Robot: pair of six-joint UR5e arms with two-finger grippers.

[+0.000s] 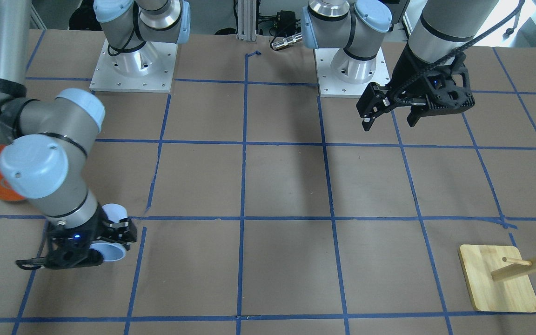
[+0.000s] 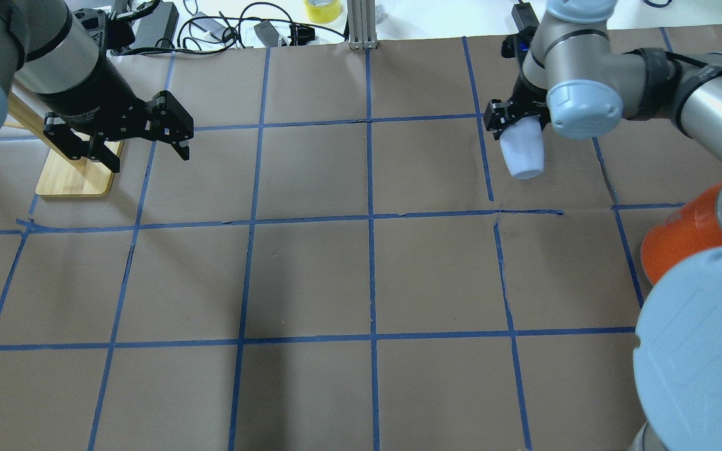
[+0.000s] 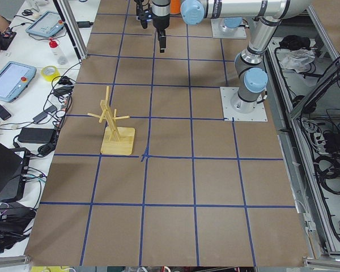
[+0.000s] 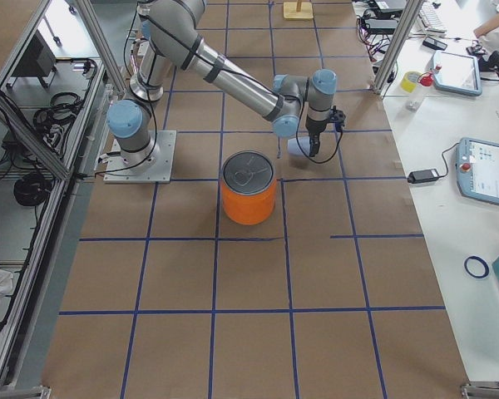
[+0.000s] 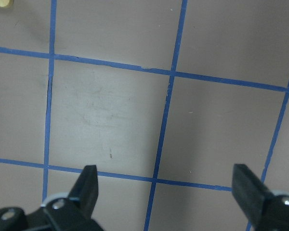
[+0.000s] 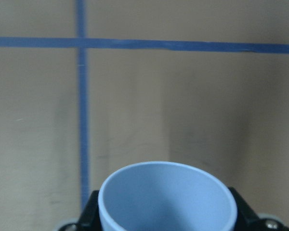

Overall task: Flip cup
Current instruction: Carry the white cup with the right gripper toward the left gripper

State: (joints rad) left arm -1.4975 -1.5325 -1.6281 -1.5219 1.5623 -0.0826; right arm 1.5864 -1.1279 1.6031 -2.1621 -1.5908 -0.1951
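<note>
The right gripper [image 2: 516,128] is clamped on the cup [image 2: 522,156], which is held across its body between the two fingers [image 6: 241,211]. The cup is carried roughly upright. In the right wrist view its open mouth and pale blue inside are seen at the bottom edge, with dark gripper parts at either side of it. The cup is held clear of the table [image 2: 367,275]. It is above the far part of the table on the robot's right side, close to a crossing of the blue tape lines [image 2: 492,213].

A big orange can [image 4: 249,199] with a silver lid is stood upright near the cup, nearer the robot and apart from it.

The left gripper [image 2: 148,156] is held above the table on the robot's left side, well apart from the cup. Its jaws are spread wide with nothing between them, and only brown paper and blue tape are seen under them in the left wrist view. A wooden stand [image 3: 114,122] with pegs is set upright on its flat base on the left side of the table.
</note>
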